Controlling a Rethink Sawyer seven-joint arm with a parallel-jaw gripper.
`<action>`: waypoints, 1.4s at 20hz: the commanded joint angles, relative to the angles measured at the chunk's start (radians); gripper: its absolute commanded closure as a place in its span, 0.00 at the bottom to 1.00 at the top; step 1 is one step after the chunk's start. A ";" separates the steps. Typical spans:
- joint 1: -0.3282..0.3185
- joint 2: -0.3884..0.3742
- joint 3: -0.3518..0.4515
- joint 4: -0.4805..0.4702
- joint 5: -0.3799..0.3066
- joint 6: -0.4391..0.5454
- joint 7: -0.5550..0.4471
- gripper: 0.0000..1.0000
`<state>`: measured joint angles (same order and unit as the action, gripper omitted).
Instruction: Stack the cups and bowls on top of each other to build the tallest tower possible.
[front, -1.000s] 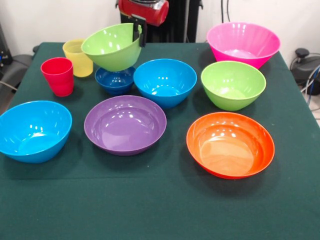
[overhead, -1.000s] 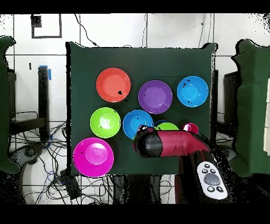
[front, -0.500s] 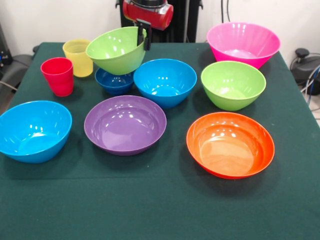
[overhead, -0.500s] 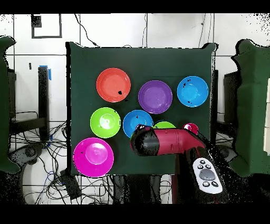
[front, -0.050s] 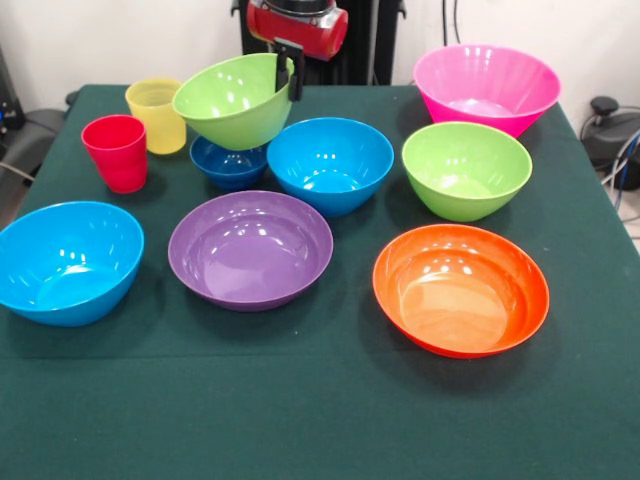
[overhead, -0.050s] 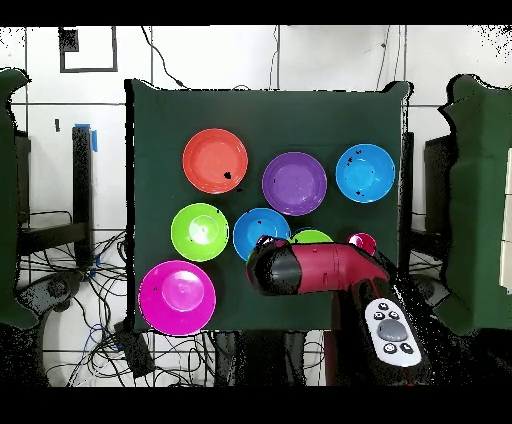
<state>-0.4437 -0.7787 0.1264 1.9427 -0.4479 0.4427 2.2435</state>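
- Lime green bowl (front, -0.050s: 235, 100), pinched by its rim in the closed gripper (front, -0.050s: 285, 68), had risen and tilted off the small dark blue bowl (front, -0.050s: 229, 160) below.
- Lift seemed finished; no tower had been started.

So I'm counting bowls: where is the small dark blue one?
Front view: the small dark blue bowl sits left of centre, under the claw-held lime green bowl, beside a light blue bowl.

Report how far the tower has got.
Done: nothing is stacked yet. In hand: the gripper holds one lime green bowl by its rim, tilted above the small dark blue bowl. Left: every other bowl, the red cup and the yellow cup stand singly on the table.
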 joint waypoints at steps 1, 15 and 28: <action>0.009 0.040 0.029 -0.046 -0.032 -0.004 -0.008 1.00; -0.001 0.048 0.037 -0.049 -0.033 -0.005 -0.019 1.00; -0.016 0.067 0.040 -0.049 -0.049 -0.028 -0.026 1.00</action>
<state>-0.4571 -0.7786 0.1265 1.9427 -0.4479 0.4427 2.2435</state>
